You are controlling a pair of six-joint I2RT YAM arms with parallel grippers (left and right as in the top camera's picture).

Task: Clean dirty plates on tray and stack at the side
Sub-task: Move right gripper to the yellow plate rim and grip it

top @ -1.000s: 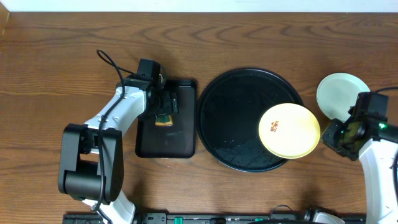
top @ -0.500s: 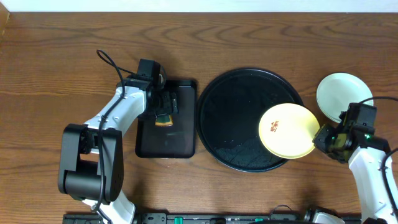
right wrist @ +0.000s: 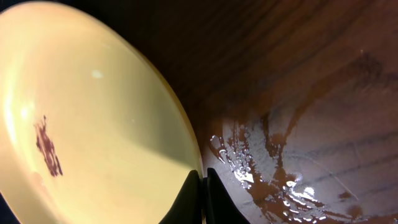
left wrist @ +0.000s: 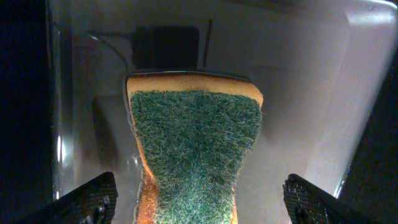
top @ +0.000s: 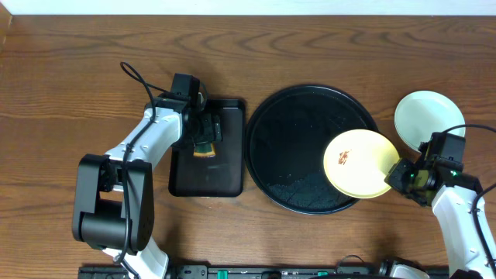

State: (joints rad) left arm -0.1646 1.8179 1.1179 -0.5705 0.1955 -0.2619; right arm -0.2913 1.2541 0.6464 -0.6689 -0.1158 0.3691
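Observation:
The pale yellow plate (top: 361, 163) with a brown smear (right wrist: 46, 146) lies on the right rim of the round black tray (top: 298, 124), overhanging it. My right gripper (top: 399, 172) is shut on that plate's right edge; in the right wrist view the fingertips (right wrist: 200, 186) pinch the yellow plate (right wrist: 93, 124) at its rim. A pale mint plate (top: 428, 116) lies on the table to the right of the tray; a third plate does not show. My left gripper (top: 204, 138) stands open over a green-topped sponge (left wrist: 196, 149), one finger (left wrist: 87, 199) on each side, not touching it.
The sponge lies in a smaller rectangular black tray (top: 208, 178) left of the round tray. The wood right of the yellow plate is wet with shiny streaks (right wrist: 280, 180). The left arm's cable (top: 133, 76) loops over the table behind it.
My right gripper has moved left to the yellow plate's edge and now pinches its rim. The left arm and the sponge have not moved.

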